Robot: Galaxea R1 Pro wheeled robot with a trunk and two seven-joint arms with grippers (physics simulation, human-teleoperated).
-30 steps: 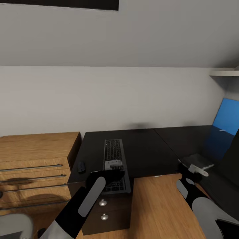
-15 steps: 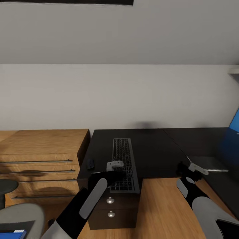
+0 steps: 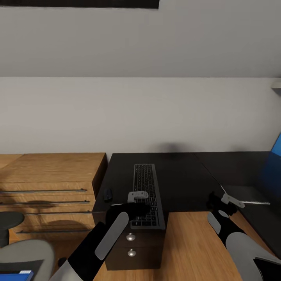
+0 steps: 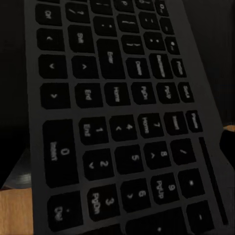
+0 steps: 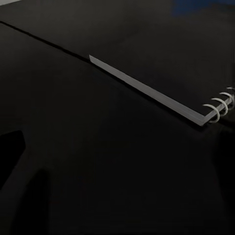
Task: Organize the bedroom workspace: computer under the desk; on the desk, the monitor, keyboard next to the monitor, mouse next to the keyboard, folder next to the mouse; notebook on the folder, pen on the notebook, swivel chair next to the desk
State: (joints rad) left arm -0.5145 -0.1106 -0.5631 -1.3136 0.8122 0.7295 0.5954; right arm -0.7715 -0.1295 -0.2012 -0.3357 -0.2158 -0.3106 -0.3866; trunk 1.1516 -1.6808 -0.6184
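The black keyboard (image 3: 147,195) lies flat on the black desk (image 3: 179,175), its near end over the desk's front edge. The small dark mouse (image 3: 107,193) lies beside it, near the desk's left edge. The spiral notebook (image 3: 244,194) lies flat toward the right side.

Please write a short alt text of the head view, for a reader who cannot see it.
A black keyboard lies lengthwise on a dark desk, with the robot's left claw over its near end. A small dark mouse lies beside it, near a wooden dresser; a notebook rests near the right claw.
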